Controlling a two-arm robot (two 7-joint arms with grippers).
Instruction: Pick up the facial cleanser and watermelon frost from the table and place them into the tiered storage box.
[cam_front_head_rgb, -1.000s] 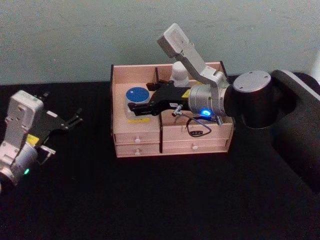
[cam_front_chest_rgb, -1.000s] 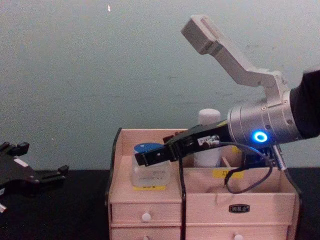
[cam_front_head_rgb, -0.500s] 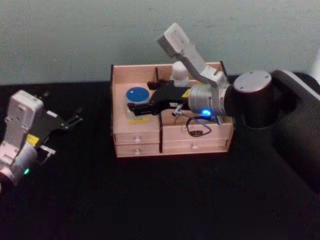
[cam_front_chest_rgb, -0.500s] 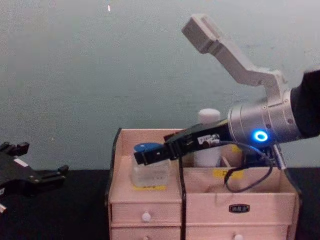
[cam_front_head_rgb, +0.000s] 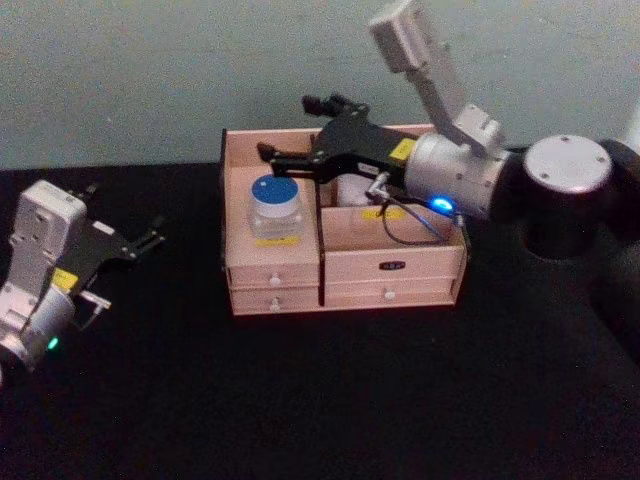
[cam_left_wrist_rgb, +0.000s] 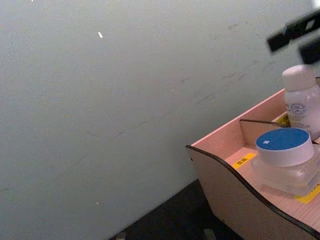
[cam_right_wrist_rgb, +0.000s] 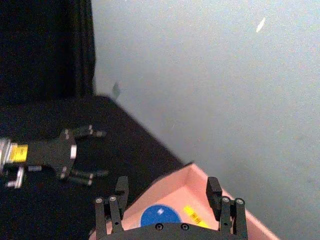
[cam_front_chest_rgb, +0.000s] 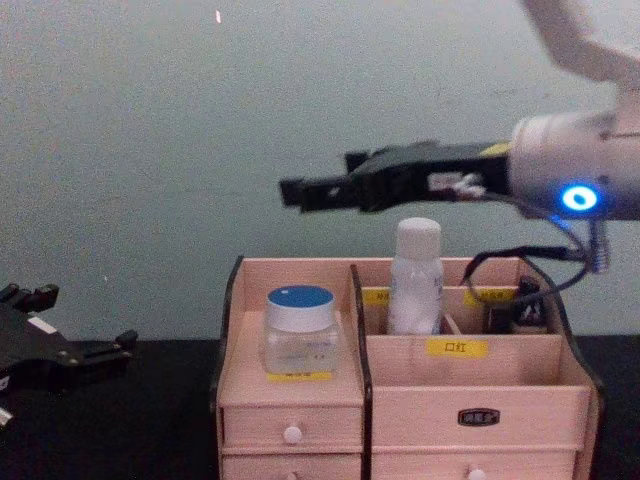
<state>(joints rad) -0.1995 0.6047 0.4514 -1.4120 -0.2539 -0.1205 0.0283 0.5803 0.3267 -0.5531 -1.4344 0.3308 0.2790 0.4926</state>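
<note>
Now right gripper (cam_front_head_rgb: 272, 157) up above the storage box (cam_front_head_rgb: 390, 268), over its back-left part, fingers spread, holding nothing; in chest view (cam_front_chest_rgb: 293, 192) well clear of what's inside, pointing toward robot's left. Jar (cam_front_head_rgb: 273, 205) w/ blue lid sitting upright in box's front-left compartment, on a yellow label, apart from the gripper; from the side (cam_front_chest_rgb: 299, 328) a little behind the open front edge. White bottle (cam_front_chest_rgb: 415, 277) upright in compartment right of the dark divider, near the back, neck sticking above the box rim. Box itself toward back edge of the black table (cam_front_head_rgb: 330, 400), drawers w/ white knobs facing the robot. Left gripper (cam_front_head_rgb: 148, 240) parked near table's left edge, low, fingers apart, empty.
</note>
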